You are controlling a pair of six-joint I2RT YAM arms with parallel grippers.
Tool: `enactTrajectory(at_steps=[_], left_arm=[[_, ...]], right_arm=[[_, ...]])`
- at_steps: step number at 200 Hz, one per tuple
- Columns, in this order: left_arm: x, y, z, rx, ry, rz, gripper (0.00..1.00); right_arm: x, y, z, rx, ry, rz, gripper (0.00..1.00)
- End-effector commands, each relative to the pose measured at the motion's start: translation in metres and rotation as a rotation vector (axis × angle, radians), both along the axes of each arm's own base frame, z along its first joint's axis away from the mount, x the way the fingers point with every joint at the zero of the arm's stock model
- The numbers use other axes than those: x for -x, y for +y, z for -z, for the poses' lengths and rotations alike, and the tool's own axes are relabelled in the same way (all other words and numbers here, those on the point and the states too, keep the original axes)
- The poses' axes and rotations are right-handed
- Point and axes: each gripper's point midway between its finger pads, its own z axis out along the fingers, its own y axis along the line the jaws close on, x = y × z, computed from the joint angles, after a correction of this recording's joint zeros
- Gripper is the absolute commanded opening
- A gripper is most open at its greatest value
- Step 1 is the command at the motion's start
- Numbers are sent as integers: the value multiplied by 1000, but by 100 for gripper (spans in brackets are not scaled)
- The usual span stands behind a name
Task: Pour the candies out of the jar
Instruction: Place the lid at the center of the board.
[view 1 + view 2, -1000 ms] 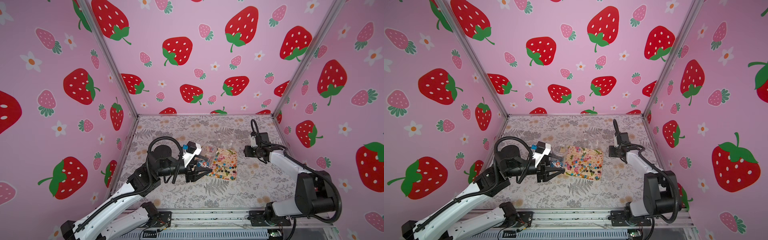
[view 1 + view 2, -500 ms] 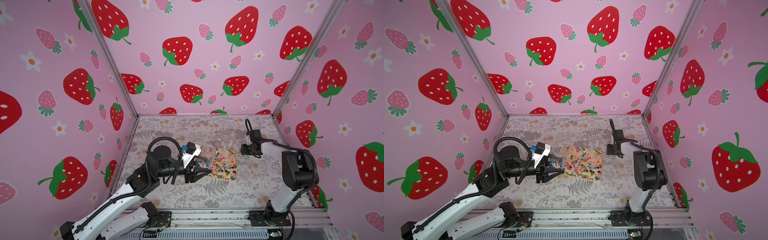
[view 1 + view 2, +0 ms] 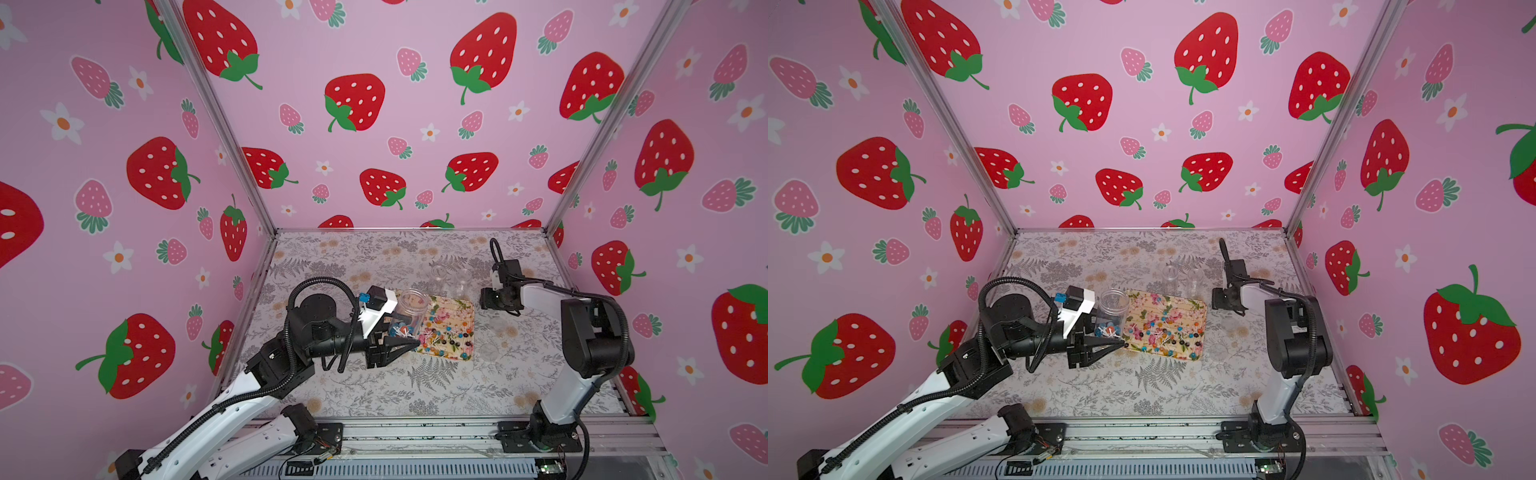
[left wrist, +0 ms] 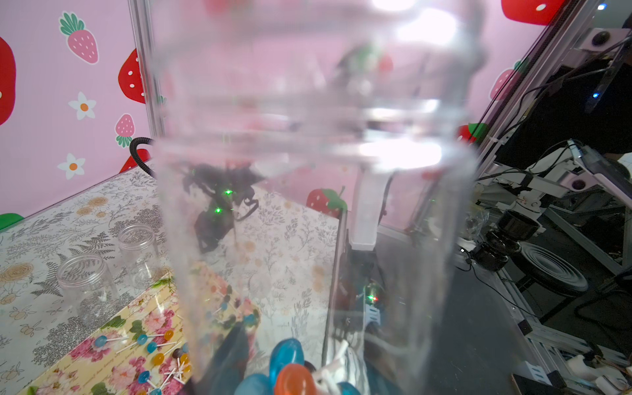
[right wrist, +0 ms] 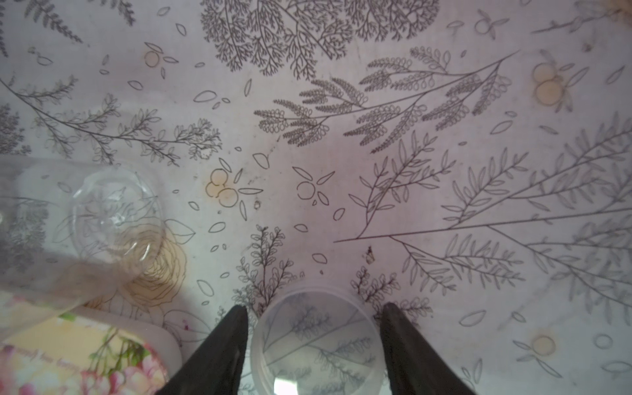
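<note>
My right arm [image 3: 582,332] has drawn its elbow in. In both top views the left gripper [image 3: 401,333] clamps the tilted clear plastic jar [image 3: 411,305] at the left end of the flowered yellow tray [image 3: 459,304]. A few tiny multicoloured lollipop candies [image 3: 400,330] are inside, most are scattered on the tray. Left wrist: blue and orange heads at the jar's bottom. Right wrist: the right gripper [image 5: 314,306] straddles a clear round lid [image 5: 314,342]; can't tell if I'm pinching it.

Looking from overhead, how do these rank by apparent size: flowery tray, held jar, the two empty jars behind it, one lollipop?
1. tray
2. held jar
3. empty jars: alike, so tied; they stand farther off, so perhaps no smaller than the held jar
4. lollipop
</note>
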Motion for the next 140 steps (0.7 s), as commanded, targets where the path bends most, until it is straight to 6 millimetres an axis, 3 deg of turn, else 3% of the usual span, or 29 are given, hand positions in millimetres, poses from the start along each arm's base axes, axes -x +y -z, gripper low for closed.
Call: enactTrajectory(at_steps=[1, 69, 140], left_arm=[[0, 1, 0, -1, -26, -1, 53], [-1, 1, 4, -11, -9, -10, 53], [-9, -3, 14, -29, 20, -30, 53]], right_arm=[[7, -3, 11, -14, 43, 21, 68], [2, 1, -13, -45, -2, 4, 69], [4, -2, -86, -87, -136, -26, 74]])
